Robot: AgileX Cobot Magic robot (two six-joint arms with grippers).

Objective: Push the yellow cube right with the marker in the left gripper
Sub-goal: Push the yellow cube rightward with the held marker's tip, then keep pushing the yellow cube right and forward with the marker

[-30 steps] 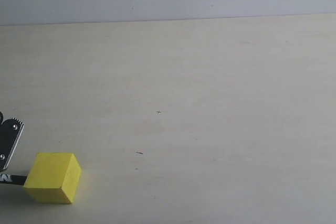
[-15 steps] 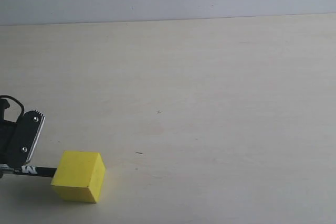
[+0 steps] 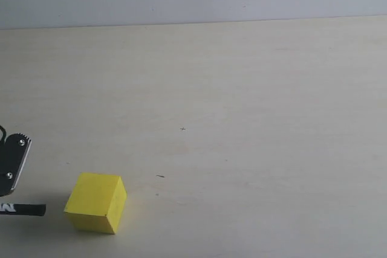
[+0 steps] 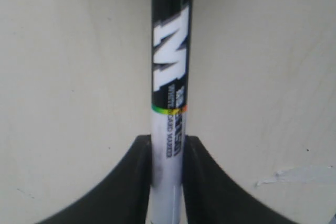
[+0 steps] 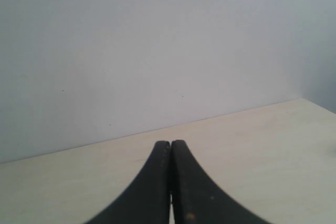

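Cube [image 3: 95, 202] sits on the pale surface [image 3: 242, 119] at about 7 o'clock in the exterior view, near the front edge and far over on the left. It stands flat, turned a little so that a broad front face and a narrow side face both show.

At the cube's 9 o'clock lies the marker [image 3: 23, 209], held level just above or on the surface, with its black end pointing toward 3 o'clock at the cube. A short strip of bare surface shows between that end and the cube's near face, so the two are close but apart, and nothing presses on the cube at this moment.

The left claw [image 4: 168, 148] is clamped on the marker's white barrel. In the left wrist view the two black fingers [image 4: 139, 182] hug it on either side, and the black labelled part sticks out ahead. In the exterior view only one finger plate shows at the left edge, above the marker.

The right claw [image 5: 170, 148] has its fingers pressed together with nothing between them, and it faces the back wall, well away from the work.

As for progress, I judge the push unfinished or paused. The tool is lined up at the right height and on the right side, but contact is missing. What is left is to close the gap toward 3 o'clock, meet the cube's face near its middle so it does not spin, and slide it right across the wide stretch of surface beyond
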